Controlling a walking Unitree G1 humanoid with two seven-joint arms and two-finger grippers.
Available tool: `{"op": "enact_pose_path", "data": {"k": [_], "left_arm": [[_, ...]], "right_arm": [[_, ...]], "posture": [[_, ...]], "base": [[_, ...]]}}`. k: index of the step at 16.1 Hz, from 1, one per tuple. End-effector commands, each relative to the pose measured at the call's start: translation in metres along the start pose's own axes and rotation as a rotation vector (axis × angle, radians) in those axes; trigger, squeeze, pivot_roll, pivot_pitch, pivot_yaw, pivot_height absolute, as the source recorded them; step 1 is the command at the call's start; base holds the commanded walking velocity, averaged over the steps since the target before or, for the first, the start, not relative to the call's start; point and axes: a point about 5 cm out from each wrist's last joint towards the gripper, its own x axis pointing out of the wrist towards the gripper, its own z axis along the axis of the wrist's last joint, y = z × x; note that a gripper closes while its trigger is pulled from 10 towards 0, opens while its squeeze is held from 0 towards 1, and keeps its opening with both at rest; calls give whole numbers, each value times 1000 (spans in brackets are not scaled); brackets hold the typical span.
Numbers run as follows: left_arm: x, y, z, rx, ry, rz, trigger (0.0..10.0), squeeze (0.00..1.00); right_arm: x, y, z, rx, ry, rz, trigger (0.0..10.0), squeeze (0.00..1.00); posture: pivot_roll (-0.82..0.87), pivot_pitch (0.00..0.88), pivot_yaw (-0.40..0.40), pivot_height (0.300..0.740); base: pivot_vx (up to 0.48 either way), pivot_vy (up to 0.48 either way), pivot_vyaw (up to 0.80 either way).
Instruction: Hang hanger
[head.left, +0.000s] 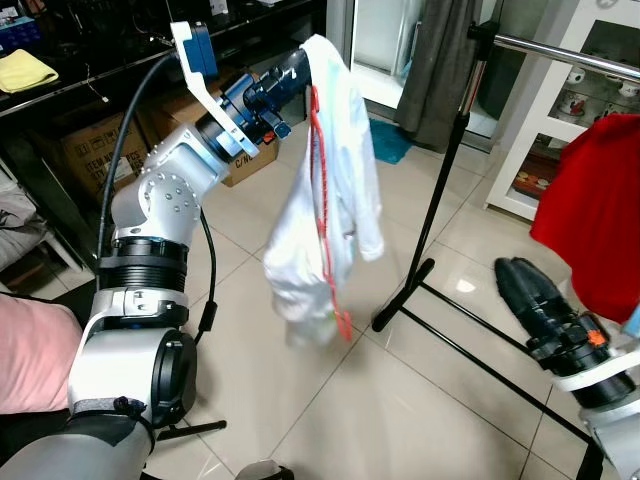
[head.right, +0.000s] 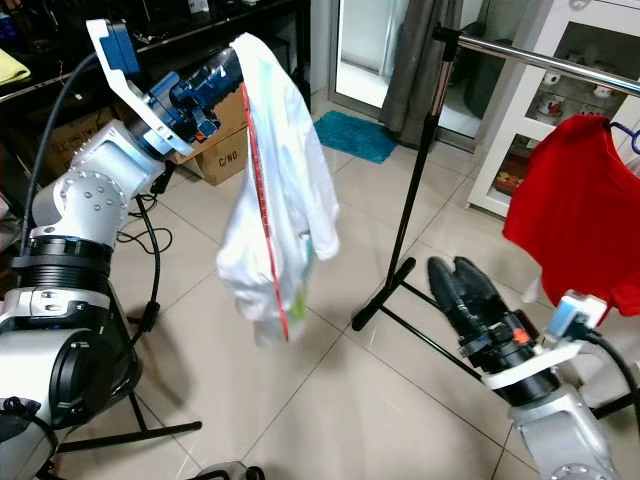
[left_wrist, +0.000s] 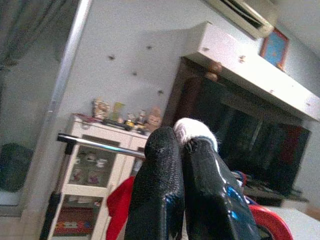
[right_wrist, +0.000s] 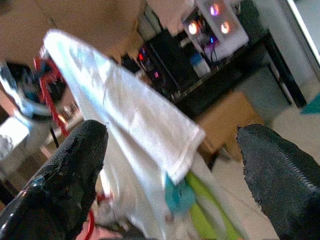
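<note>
I can't see the red hanger's (head.left: 322, 190) hook clearly; it's edge-on, in front of the white shirt (head.left: 330, 200). The red garment (head.left: 592, 220) runs off my frame's edge.

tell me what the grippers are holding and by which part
Left gripper is shut on the top of the white shirt with its red hanger. Right gripper holds nothing.

Home living rm: tiled floor (head.left: 330, 400), clothes rack (head.left: 440, 180), display cabinet (left_wrist: 95, 170), AC unit (left_wrist: 242, 15), cardboard boxes (head.left: 85, 150).
</note>
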Motion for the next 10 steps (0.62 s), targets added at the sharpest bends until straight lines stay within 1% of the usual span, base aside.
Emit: {"op": "enact_pose_path", "data": {"k": [1,2,4,6,7,9,10], "left_arm": [[11,-1,17,58,-64,31,0,0],[13,2,17,73,-80,77,0,0],[14,3,15,85,-78,101,0,0],[13,5,11,78,-76,125,0,0],[14,6,10,81,-81,139,0,0],[15,8,11,93,-95,162,0,0],[16,10,12,95,-109,186,0,0]], "right_arm": [[3,4,-5,-71,52,-8,10000,1000],[7,6,-10,-142,86,-27,10000,1000],[11,8,-17,-215,126,-36,10000,1000],[13,8,-23,-220,112,-59,10000,1000],[11,10,-28,-227,126,-50,10000,1000],[7,14,-38,-208,155,-34,10000,1000],[2,17,-46,-199,198,-11,10000,1000]], "posture": [[78,31,69,740],[79,32,70,740],[79,32,71,740],[81,37,71,740],[82,39,72,740],[84,43,72,740],[84,43,74,740]], "base": [[0,0,0],[0,0,0],[0,0,0],[0,0,0],[0,0,0],[0,0,0],[0,0,0]]}}
